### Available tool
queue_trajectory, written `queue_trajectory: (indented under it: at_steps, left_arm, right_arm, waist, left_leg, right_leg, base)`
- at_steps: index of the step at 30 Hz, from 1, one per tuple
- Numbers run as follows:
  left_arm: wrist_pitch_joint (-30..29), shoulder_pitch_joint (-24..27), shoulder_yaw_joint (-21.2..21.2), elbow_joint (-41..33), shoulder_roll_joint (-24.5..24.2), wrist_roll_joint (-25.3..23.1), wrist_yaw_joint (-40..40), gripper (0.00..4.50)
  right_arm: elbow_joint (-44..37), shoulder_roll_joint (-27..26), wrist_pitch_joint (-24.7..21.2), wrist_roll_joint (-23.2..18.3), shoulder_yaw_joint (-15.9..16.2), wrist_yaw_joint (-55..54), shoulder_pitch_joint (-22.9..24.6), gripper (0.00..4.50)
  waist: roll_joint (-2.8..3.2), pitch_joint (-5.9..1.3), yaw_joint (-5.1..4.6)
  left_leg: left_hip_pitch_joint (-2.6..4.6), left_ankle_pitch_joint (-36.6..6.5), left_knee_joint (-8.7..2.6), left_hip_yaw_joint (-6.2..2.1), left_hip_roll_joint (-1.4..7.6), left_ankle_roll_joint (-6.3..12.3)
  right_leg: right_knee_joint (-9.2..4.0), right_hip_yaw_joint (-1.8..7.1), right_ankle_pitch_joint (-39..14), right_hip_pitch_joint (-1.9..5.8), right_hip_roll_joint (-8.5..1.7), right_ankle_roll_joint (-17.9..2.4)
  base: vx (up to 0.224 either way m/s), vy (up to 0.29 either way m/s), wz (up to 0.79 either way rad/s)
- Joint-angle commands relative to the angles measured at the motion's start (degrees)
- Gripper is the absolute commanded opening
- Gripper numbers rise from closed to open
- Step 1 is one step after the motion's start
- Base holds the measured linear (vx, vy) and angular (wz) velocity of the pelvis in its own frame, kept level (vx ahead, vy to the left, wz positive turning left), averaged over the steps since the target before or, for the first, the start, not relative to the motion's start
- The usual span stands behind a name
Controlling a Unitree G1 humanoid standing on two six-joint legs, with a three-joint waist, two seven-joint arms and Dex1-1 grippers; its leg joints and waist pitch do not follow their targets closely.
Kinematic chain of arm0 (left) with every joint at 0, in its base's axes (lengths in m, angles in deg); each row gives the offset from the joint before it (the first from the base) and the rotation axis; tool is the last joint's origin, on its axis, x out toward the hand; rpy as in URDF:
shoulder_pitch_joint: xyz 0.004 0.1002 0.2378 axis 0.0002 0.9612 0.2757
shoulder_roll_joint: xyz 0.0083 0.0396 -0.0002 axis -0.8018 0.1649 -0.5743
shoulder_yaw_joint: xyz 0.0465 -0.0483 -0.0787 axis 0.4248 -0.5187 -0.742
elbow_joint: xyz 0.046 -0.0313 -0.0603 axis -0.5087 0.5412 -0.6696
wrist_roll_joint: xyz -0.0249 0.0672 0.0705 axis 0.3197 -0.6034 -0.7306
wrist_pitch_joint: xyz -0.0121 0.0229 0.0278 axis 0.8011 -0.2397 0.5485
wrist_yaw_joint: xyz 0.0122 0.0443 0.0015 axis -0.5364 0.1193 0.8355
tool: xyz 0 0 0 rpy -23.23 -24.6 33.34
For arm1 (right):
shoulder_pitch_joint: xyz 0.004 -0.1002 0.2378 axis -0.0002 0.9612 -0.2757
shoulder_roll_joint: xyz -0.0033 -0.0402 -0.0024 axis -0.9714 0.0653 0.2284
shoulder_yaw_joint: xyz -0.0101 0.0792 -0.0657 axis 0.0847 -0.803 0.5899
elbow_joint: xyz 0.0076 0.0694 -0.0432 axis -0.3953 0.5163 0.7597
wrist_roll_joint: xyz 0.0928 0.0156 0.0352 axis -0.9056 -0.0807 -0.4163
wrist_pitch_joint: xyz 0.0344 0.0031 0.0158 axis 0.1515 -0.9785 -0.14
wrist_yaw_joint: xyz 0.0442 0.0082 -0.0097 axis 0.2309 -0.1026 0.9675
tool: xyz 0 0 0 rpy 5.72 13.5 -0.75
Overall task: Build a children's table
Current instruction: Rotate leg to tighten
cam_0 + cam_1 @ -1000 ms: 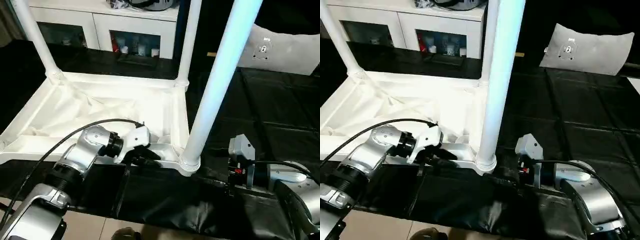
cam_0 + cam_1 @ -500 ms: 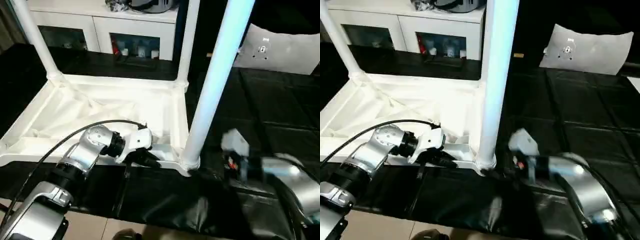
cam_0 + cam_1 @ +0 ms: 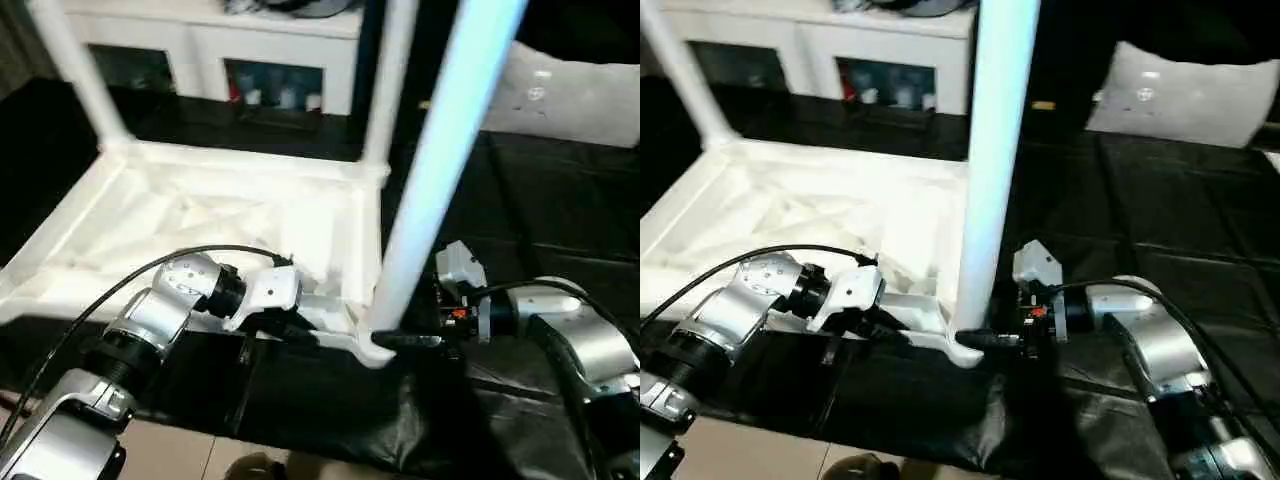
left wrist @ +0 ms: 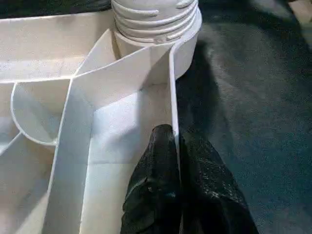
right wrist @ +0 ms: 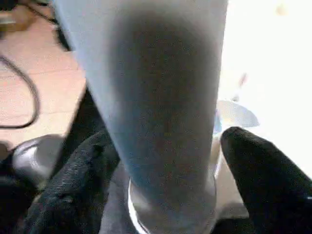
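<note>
The children's table [image 3: 230,215] is laid upside down on the black tabletop [image 3: 560,200], with its ribbed underside facing upward. It occupies the area from 9 o'clock to the centre of the head view. Three legs are seen standing upright in the corner sockets: the near leg [image 3: 440,150] at the corner closest to the robot, a second leg [image 3: 385,80] at 12 o'clock on the far right corner, and a third leg [image 3: 75,75] at 11 o'clock on the far left corner.

The left pincer [image 4: 176,161] is closed on the near edge wall [image 4: 173,97] of the children's table. In the left wrist view, one finger is pressed against each face of that thin wall, a short way from the threaded socket [image 4: 156,24] of the near leg. In the head view, this pincer is found at 7 o'clock, just beside the near corner.

The right pincer [image 5: 161,161] is positioned around the base of the near leg, at 4 o'clock in the head view. Its fingers [image 5: 263,175] are spread wide, one on each side of the leg. Whether contact is made with the leg cannot be determined.

A white cabinet [image 3: 210,50] is located behind the tabletop at 12 o'clock. A grey cushion [image 3: 1185,90] rests at 1 o'clock.
</note>
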Motion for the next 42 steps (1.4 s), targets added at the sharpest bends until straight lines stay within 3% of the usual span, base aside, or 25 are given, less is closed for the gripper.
queue_trajectory:
  at_steps: [1, 3, 5, 6, 16, 20, 22, 28, 30, 32, 33, 34, 35, 36, 37, 39, 40, 42]
  left_arm:
    - [1.1, -0.3, 1.1, -2.9, -0.3, 0.7, -1.8, 0.0]
    - [0.9, -0.1, 1.1, -3.3, -0.7, 0.6, -1.8, 0.0]
    - [0.9, 0.0, 1.1, -3.5, -0.8, 0.4, -1.8, 0.0]
    - [0.8, 0.4, 1.0, -3.7, -1.0, 0.2, -1.7, 0.0]
    - [0.0, 1.2, 0.3, -4.2, -1.5, 0.1, -0.8, 0.0]
    - [-0.5, 1.2, 0.0, -4.1, -1.5, 0.1, -0.3, 0.0]
    - [-1.6, 1.5, -0.2, -4.3, -1.6, 0.4, -0.2, 0.0]
    - [-7.3, 1.2, -2.8, -4.8, 1.1, 1.9, 4.9, 0.0]
    - [-10.3, 0.3, -4.1, -4.5, 3.5, 2.4, 9.0, 0.0]
    - [-10.8, 0.1, -4.3, -4.2, 4.0, 2.3, 9.8, 0.0]
    - [-12.3, -0.6, -4.7, -3.6, 5.2, 2.2, 11.8, 0.0]
    - [-13.3, -1.1, -4.9, -3.0, 6.2, 2.0, 13.4, 0.0]
    - [-14.0, -1.6, -5.0, -2.4, 6.9, 1.7, 14.8, 0.0]
    - [-15.4, -3.0, -5.4, -0.4, 8.9, 0.9, 18.3, 0.0]
    - [-15.6, -3.3, -5.5, 0.1, 9.5, 0.7, 19.2, 0.0]
    - [-16.7, -4.5, -6.1, 1.6, 11.3, 0.2, 21.9, 0.0]
    - [-17.2, -5.3, -6.4, 2.8, 12.7, -0.3, 24.1, 0.0]
    - [-18.7, -7.3, -7.3, 5.2, 15.9, -0.9, 29.2, 0.0]
  right_arm:
    - [0.8, 0.4, -0.1, -0.4, 0.5, 2.2, -1.0, 3.45]
    - [1.8, 0.4, -0.1, -0.4, 1.0, 3.8, -1.8, 3.24]
    - [2.3, 0.4, 0.0, -0.3, 1.2, 4.4, -2.0, 3.19]
    - [2.8, 0.4, -0.1, -0.3, 1.5, 5.7, -2.2, 2.94]
    - [3.7, 0.1, -0.4, -0.5, 2.1, 7.9, -2.7, 2.19]
    - [3.4, -0.1, -0.5, -0.5, 2.2, 8.0, -2.5, 2.1]
    - [2.8, -0.4, -0.9, -0.8, 2.1, 7.8, -2.1, 2.09]
    - [-2.6, -2.1, -5.6, -3.4, 0.0, 1.7, 2.0, 2.08]
    - [-6.8, -5.4, -7.6, -4.0, -2.0, -6.7, 4.7, 2.08]
    - [-7.5, -6.2, -8.1, -3.6, -2.1, -8.6, 5.2, 2.07]
    - [-8.6, -8.3, -9.1, -1.9, -2.4, -13.9, 5.8, 2.07]
    - [-9.3, -10.2, -10.0, -0.7, -2.7, -17.6, 6.1, 2.07]
    - [-9.7, -11.6, -10.7, -0.1, -3.0, -20.1, 6.2, 2.07]
    - [-9.9, -15.7, -12.6, 1.7, -3.5, -26.7, 5.9, 2.07]
    - [-9.8, -16.8, -13.1, 2.0, -3.6, -28.3, 5.7, 2.07]
    - [-9.6, -20.3, -14.9, 3.2, -4.1, -33.8, 4.9, 2.05]
    - [-8.9, -23.0, -15.9, 4.3, -4.4, -38.1, 4.1, 2.04]
    - [-5.5, -29.3, -17.2, 6.5, -5.9, -48.6, 1.4, 2.04]
  waist:
    - [-0.49, -3.94, -0.12]
    - [-0.84, -3.83, 0.31]
    - [-0.6, -3.71, 0.44]
    - [-0.83, -3.63, 0.44]
    - [-0.84, -3.54, 0.48]
    - [-0.79, -3.47, 0.43]
    - [-0.37, -3.41, 0.45]
    - [-0.4, -3.1, 0.38]
    - [-0.31, -2.63, 0.12]
    - [-0.49, -2.59, -0.23]
    - [-0.53, -2.42, -0.69]
    - [-0.11, -2.38, -0.96]
    - [-0.3, -2.32, -1.68]
    - [0.37, -2.26, -2.06]
    - [0.15, -2.19, -2.53]
    - [-0.15, -2.45, -3.09]
    - [0.3, -2.28, -3.46]
    - [0.47, -2.45, -4.08]
  left_leg:
    - [1.71, -6.9, -4.4, -2.52, 6.76, 4.2]
    - [1.72, -8.4, -4.6, -2.57, 6.76, 3.1]
    - [1.79, -9.2, -4.78, -2.62, 6.79, 2.25]
    - [1.82, -9.6, -4.87, -2.61, 6.8, 1.92]
    - [1.69, -8.7, -4.83, -2.62, 6.69, 2.17]
    - [1.79, -10.0, -5.01, -2.67, 6.74, 1.39]
    - [1.83, -10.4, -5.04, -2.71, 6.72, 1.1]
    - [1.92, -11.2, -5.3, -2.78, 6.8, 0.87]
    - [1.99, -13.5, -5.7, -2.91, 6.85, -0.32]
    - [1.88, -14.9, -5.82, -3.13, 6.61, -1.16]
    - [1.83, -15.8, -6.06, -3.27, 6.58, -2.28]
    - [1.87, -16.4, -6.06, -3.42, 6.52, -2.82]
    - [1.78, -17.4, -6.28, -3.51, 6.45, -3.58]
    - [1.79, -17.9, -6.26, -3.66, 6.35, -4.16]
    - [1.82, -18.5, -6.39, -3.52, 6.31, -4.37]
    - [1.68, -17.2, -6.17, -3.56, 6.15, -3.91]
    - [1.8, -15.9, -6.17, -3.29, 6.08, -3.48]
    - [1.66, -14.6, -6.16, -3.21, 5.78, -3.8]
  right_leg:
    - [-3.21, 2.68, 0.0, 1.74, -5.67, -16.8]
    - [-3.48, 2.75, -3.1, 1.74, -5.78, -16.1]
    - [-3.64, 2.78, -4.8, 1.57, -5.76, -15.8]
    - [-3.69, 2.82, -5.3, 1.55, -5.72, -15.6]
    - [-3.64, 2.81, -4.0, 1.58, -5.75, -15.7]
    - [-3.76, 2.87, -5.3, 1.58, -5.75, -15.4]
    - [-3.81, 2.91, -5.3, 1.53, -5.75, -15.4]
    - [-3.98, 3.01, -5.1, 1.43, -5.66, -15.4]
    - [-4.51, 3.3, -8.8, 1.13, -5.68, -14.4]
    - [-4.77, 3.31, -11.5, 1.32, -5.9, -13.8]
    - [-5.13, 3.35, -14.7, 1.22, -5.87, -12.5]
    - [-5.13, 3.34, -15.4, 1.07, -5.93, -12.3]
    - [-5.3, 3.31, -16.6, 1.04, -5.75, -11.6]
    - [-5.3, 3.35, -16.6, 0.94, -5.87, -11.4]
    - [-5.5, 3.37, -16.8, 0.73, -5.59, -11.2]
    - [-5.5, 3.4, -15.1, 1.19, -5.91, -11.3]
    - [-5.58, 3.51, -13.1, 0.73, -5.54, -11.7]
    - [-5.35, 3.45, -11.5, 0.69, -5.38, -12.4]
  base:
    - [0.0, 0.0, 0.0]
    - [0.0, 0.0, 0.0]
    - [0.0, 0.0, 0.0]
    - [0.0, 0.0, 0.0]
    - [0.0, 0.0, 0.0]
    - [0.0, 0.0, 0.0]
    - [0.0, 0.0, 0.0]
    - [0.0, 0.0, 0.0]
    - [0.0, 0.0, 0.0]
    - [0.0, 0.0, 0.0]
    - [0.0, 0.0, 0.0]
    - [0.0, 0.0, 0.0]
    - [0.0, 0.0, 0.0]
    - [0.0, 0.0, 0.0]
    - [0.0, 0.0, 0.0]
    - [0.0, 0.0, 0.0]
    - [0.0, 0.0, 0.0]
    - [0.0, 0.0, 0.0]
